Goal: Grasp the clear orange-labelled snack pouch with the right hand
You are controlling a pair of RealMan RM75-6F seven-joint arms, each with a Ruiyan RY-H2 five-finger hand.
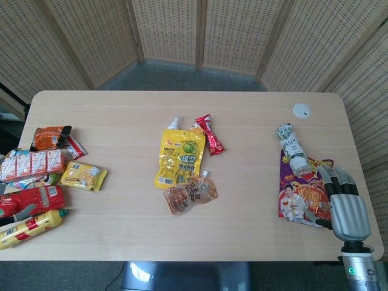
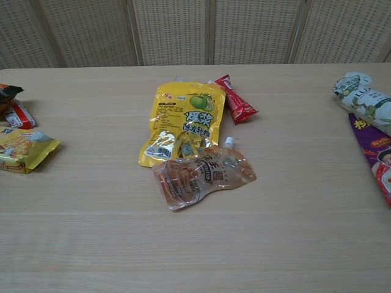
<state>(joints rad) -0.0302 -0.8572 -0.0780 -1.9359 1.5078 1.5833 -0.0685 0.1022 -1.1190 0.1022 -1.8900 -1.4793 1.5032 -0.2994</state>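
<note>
The clear orange-labelled snack pouch lies flat near the table's middle, its spout pointing up-right; the chest view shows the pouch just below a yellow pouch. My right hand hovers at the table's right front edge, far to the right of the pouch. Its fingers are stretched out and apart with nothing in them, over the edge of a purple pack. At the far left edge, only a grey finger of my left hand shows among the snacks. Neither hand appears in the chest view.
A yellow pouch and a red sachet lie just behind the target. A white-green pack lies above the purple one, and a white disc lies farther back. Several snack packs are heaped at the left edge.
</note>
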